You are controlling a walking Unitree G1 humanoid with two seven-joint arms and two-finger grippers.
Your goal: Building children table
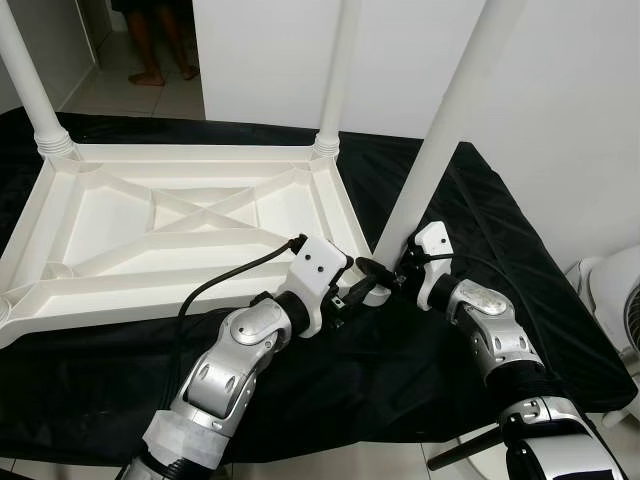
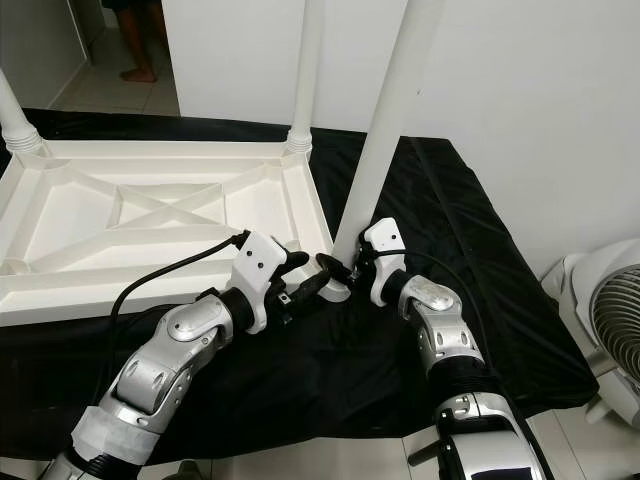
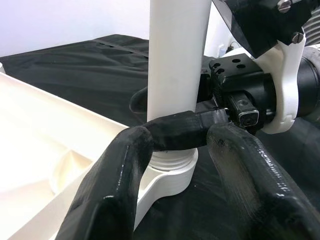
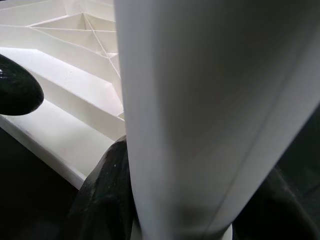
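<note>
Two grippers at one table leg

Two black fingers of the right gripper (image 1: 378, 270) are clenched around the foot of the near white leg (image 1: 440, 130), just above the round socket (image 3: 167, 170) at the corner of the table. In the right wrist view one finger (image 4: 102, 200) presses on each side of the leg, and the leg stands between them. In the left wrist view one of these fingers wraps across the front of the leg.

The left gripper (image 1: 350, 292) is just beside the same corner. Its two fingers (image 3: 107, 190) are spread apart and hold nothing. They point toward the socket and the leg, and they are close to the right gripper, but I cannot tell if they touch it.

The upturned white plastic table top (image 1: 150, 225) lies with its ribbed underside facing up, on a surface covered with a black cloth (image 1: 500, 250). The leg held by the right gripper leans a little, with its upper end tilted toward the robot's right. It stands in the near right corner of the table top.

I count three legs in view: the held one, one upright at the far right corner (image 1: 335, 80), and one at the far left corner (image 1: 25, 80). Both far legs stand in their sockets.

Behind the surface is a white wall (image 1: 270, 60). The bare feet of a person (image 1: 150, 72) stand on a tiled floor further back. A white fan (image 2: 610, 320) is at the robot's right.
</note>
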